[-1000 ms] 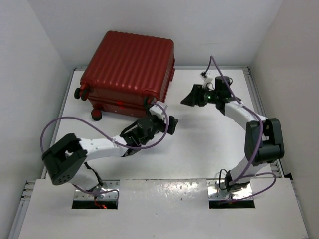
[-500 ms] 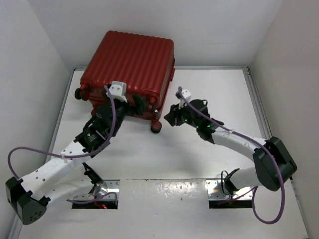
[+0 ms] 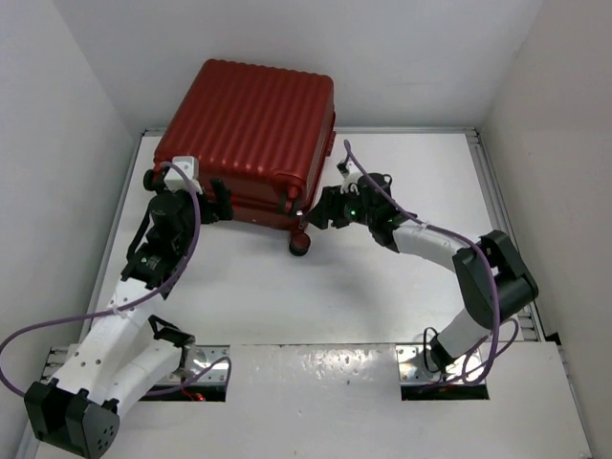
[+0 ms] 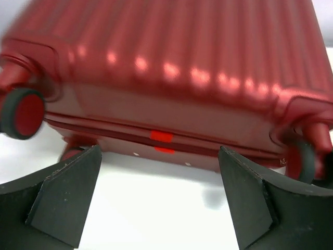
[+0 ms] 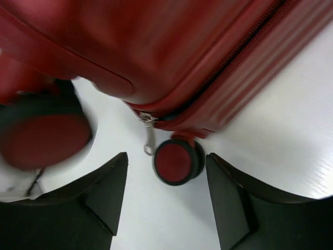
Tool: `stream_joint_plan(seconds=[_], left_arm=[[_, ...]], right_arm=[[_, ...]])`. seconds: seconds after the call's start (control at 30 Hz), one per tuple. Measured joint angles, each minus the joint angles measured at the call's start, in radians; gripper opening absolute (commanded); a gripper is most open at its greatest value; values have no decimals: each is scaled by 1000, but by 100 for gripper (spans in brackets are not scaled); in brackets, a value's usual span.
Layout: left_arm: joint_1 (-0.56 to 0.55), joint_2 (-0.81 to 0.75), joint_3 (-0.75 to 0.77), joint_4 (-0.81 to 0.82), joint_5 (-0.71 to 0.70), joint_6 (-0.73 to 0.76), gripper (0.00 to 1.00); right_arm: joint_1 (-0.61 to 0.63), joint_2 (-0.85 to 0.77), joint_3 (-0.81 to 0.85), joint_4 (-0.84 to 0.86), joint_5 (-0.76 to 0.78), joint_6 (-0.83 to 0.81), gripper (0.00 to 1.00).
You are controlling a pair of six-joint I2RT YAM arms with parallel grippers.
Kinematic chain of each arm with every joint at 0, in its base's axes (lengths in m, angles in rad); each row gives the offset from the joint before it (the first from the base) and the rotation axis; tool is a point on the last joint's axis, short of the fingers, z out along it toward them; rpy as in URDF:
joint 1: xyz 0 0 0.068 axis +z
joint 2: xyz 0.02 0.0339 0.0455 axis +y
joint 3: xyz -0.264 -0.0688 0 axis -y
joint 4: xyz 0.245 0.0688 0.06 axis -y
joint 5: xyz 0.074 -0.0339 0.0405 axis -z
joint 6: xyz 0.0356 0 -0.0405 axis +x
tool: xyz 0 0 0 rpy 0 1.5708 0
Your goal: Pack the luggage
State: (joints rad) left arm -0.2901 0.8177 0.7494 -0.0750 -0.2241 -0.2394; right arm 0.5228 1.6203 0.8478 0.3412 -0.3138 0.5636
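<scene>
The luggage [image 3: 251, 124] is a dark red ribbed suitcase lying closed and flat at the back left of the table. My left gripper [image 3: 212, 198] is open and empty at its near edge, left of the middle. In the left wrist view the luggage [image 4: 171, 62] fills the top, with the gripper [image 4: 160, 200] just short of it. My right gripper [image 3: 323, 211] is open and empty at the near right corner. In the right wrist view the gripper [image 5: 166, 195] faces a red wheel [image 5: 177, 161] and the metal zipper pull [image 5: 149, 138] on the luggage [image 5: 171, 47].
The white table [image 3: 382, 287] is walled at the back and both sides. A suitcase wheel [image 3: 299, 245] sticks out at the near right corner and another wheel [image 3: 151, 179] at the left. A second wheel [image 5: 41, 135] shows blurred in the right wrist view.
My left gripper has swung left along the suitcase's near edge. My right gripper has moved in to the suitcase's near right corner. The suitcase has not moved.
</scene>
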Motion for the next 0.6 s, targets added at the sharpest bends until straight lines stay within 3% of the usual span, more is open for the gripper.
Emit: stream_joint_plan(seconds=[0.27, 0.6], left_arm=[[101, 89, 12, -61, 67, -78, 100], [120, 129, 13, -82, 67, -115, 100]], right_arm=[[-34, 59, 8, 89, -260, 145, 64], [-36, 104, -53, 177, -268, 220, 56]])
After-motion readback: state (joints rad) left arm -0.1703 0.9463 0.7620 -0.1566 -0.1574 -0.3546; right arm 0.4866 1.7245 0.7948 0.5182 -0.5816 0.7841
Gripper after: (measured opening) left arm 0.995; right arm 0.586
